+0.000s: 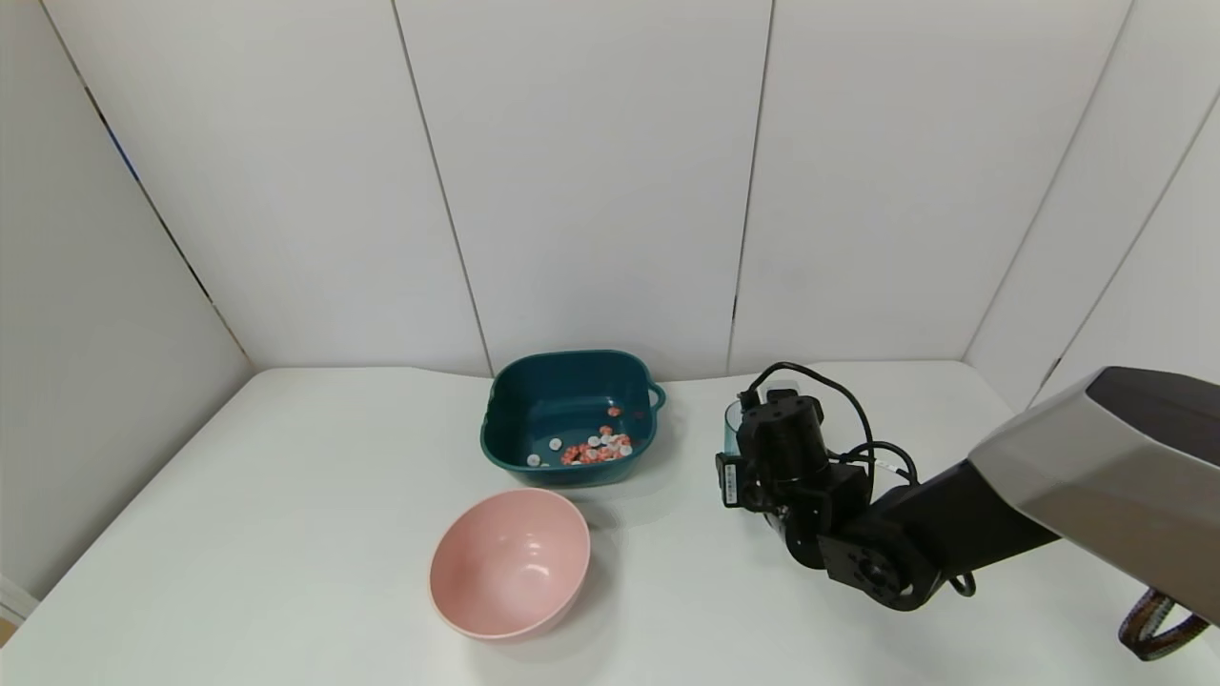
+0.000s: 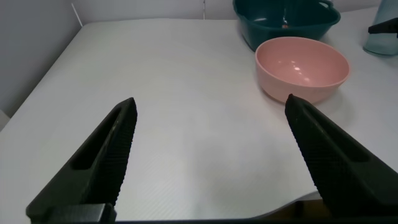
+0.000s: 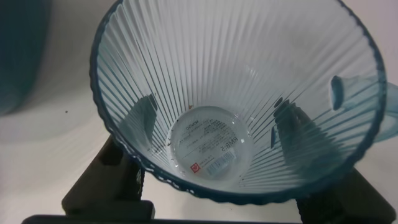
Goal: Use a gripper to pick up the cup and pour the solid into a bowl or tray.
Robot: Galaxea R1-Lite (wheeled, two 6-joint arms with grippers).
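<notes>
The cup, empty and upright, stands on the table to the right of the dark teal basin. My right gripper is opening around it from the near side. In the right wrist view the ribbed cup fills the frame. Its bare base shows a label, and my gripper's dark fingers flank its walls on both sides. The solid lies in the basin's near right corner. My left gripper is open and empty over bare table near the front left, out of the head view.
A round pink bowl sits in front of the basin, toward me; it also shows in the left wrist view, with the basin and cup behind it. White walls close the table's back and sides.
</notes>
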